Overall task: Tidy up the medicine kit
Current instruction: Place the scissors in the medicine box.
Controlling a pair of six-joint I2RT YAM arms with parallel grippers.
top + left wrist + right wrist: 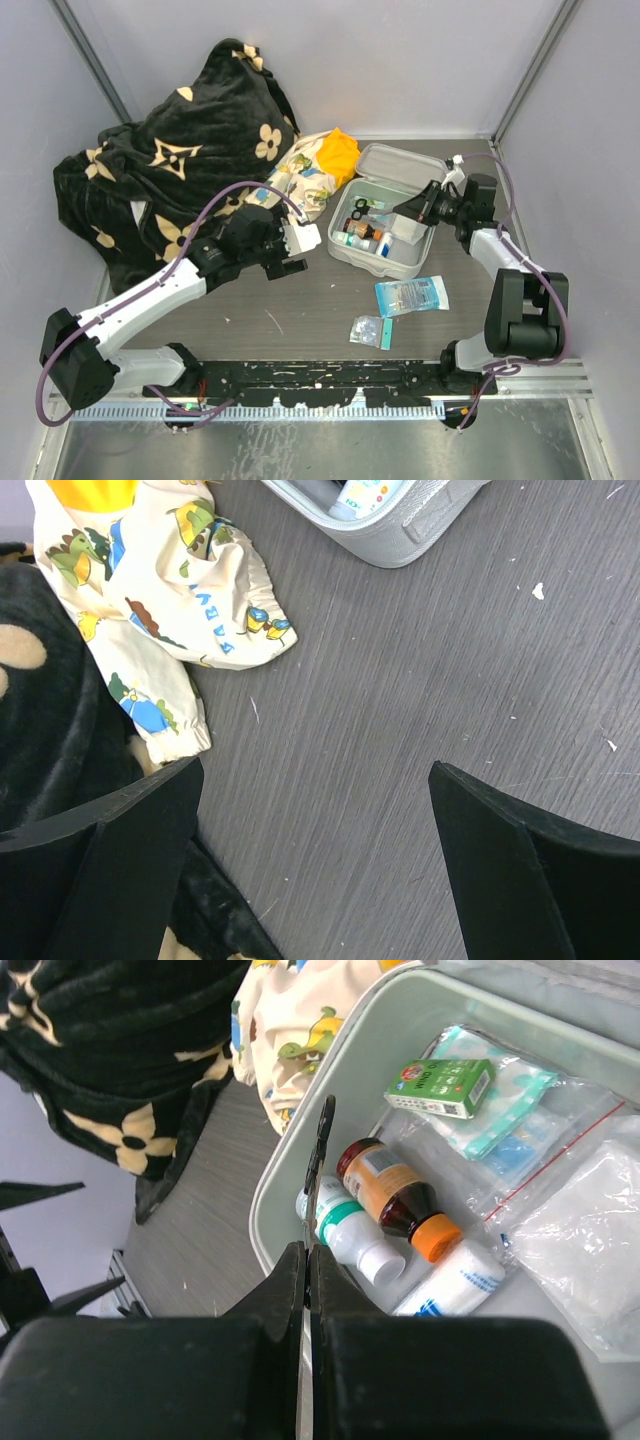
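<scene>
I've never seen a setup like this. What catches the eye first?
A big black blanket with pale flower prints is heaped in the back left corner. Right of it, an open white case holds bottles and packets, with the right gripper shut above it. The left gripper hangs open over the table, beside a cartoon-print cloth.

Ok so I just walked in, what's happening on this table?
Two robot arms are sorting a medicine kit, which lies open with bottles and a green box inside. The right tool is over the kit, shut on what look like black scissors. The left tool is open and empty above the table, beside a printed cloth. Two packets lie outside the kit.
</scene>
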